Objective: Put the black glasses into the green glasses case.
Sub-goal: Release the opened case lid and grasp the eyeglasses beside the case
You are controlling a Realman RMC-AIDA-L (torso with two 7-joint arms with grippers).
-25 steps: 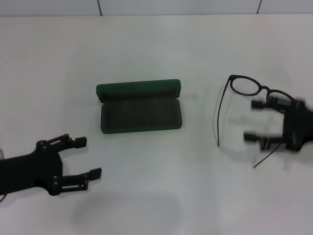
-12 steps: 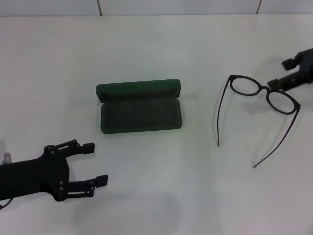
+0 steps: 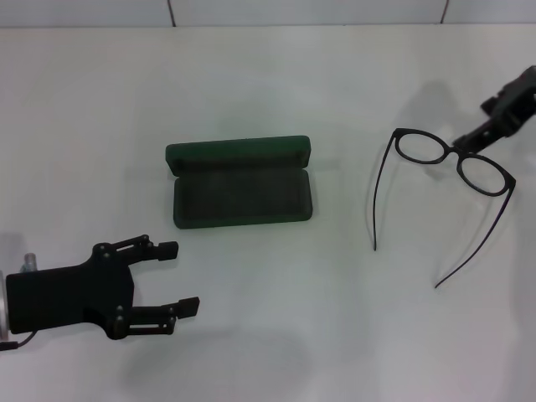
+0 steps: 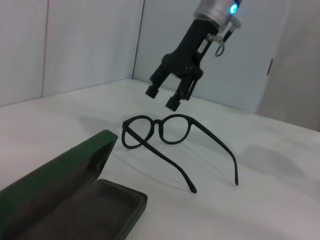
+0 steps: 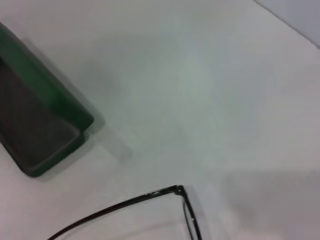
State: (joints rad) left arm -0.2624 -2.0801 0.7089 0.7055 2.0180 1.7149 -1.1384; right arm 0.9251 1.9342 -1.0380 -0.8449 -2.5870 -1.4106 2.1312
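The green glasses case (image 3: 239, 188) lies open in the middle of the table, lid hinged toward the far side and dark lining bare. The black glasses (image 3: 452, 157) rest to its right, temple arms unfolded and pointing toward me. My right gripper (image 3: 477, 124) hovers open just above and behind the frame's bridge, holding nothing. The left wrist view shows this right gripper (image 4: 162, 97) hanging over the glasses (image 4: 160, 132), beyond the case (image 4: 65, 200). My left gripper (image 3: 177, 278) stands open near the front left, short of the case.
A white tabletop (image 3: 276, 318) carries everything, and a pale wall runs along its far edge. The right wrist view shows one end of the case (image 5: 40, 115) and a corner of the glasses frame (image 5: 182, 192).
My right gripper has moved from the near side of the glasses, over the frame, to above its far side. My left gripper has crept rightward. Glasses and case have not moved.
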